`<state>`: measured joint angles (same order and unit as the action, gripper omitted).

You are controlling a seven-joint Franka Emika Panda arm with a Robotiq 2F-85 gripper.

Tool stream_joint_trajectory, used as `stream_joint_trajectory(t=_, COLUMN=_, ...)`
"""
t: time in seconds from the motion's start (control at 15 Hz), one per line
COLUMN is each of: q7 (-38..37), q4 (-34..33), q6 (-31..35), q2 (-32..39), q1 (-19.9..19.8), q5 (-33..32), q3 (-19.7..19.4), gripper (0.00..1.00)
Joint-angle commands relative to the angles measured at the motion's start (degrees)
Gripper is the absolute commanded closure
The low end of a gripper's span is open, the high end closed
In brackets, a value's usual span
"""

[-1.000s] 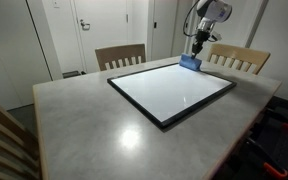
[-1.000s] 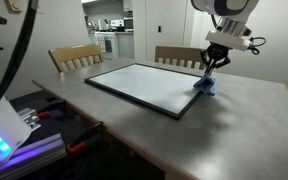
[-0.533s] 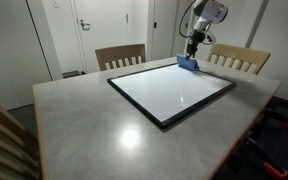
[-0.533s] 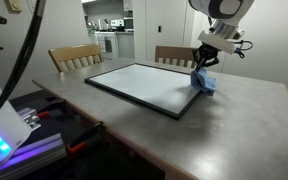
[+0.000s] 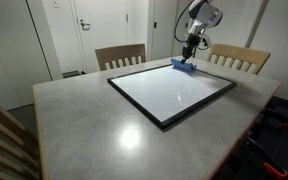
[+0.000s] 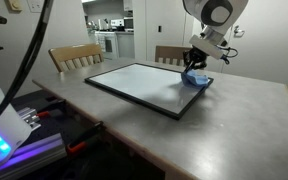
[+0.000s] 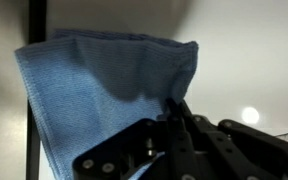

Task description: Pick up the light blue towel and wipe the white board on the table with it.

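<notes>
Far left in an exterior view: bare grey surface [image 5: 74, 125], with a wooden chair [image 5: 119, 55] behind it. In the middle: the white board [image 5: 172, 92], flat on the surface, with a black frame [image 7: 36, 18] all round. Over at the far corner of the board: the light blue towel [image 5: 184, 66], bunched up, down at the frame. Touching it or just above it? Touching it. Right on top of the towel: the gripper [image 5: 190, 58], pinched tight on a fold of the cloth, as seen close up in the wrist view. Further right: another chair [image 5: 239, 58].

Looks like the very start of the wiping, with nearly all of the white part yet to do.

To do this step well:
- Press down softly to spread the towel flat on the white part.
- Slide slow and straight, away from the corner and across the board.
- Stay inside the black frame to avoid a snag.
- Hold the pinch firm against slipping.
- Go row by row, with no gaps between rows.
- Lift only at the end of a row, never halfway.
</notes>
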<state>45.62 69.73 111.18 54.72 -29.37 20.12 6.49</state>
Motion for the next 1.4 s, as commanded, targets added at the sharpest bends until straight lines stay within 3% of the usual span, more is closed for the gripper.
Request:
stream_joint_trajectory(t=0.0, q7=-0.1, q4=-0.5, q6=-2.4, q2=0.7, q1=0.2, q5=1.4, q3=-0.4, gripper=0.99)
stream_joint_trajectory(t=0.6, q7=-0.6, q4=2.4, q6=-1.5, q2=-0.5, q1=0.8, q5=1.2, q3=0.4, gripper=0.99)
stream_joint_trajectory(t=1.33, q7=-0.8, q4=6.3, q6=-0.5, q2=-0.4, q1=4.9, q5=1.4, q3=-0.2, gripper=0.99)
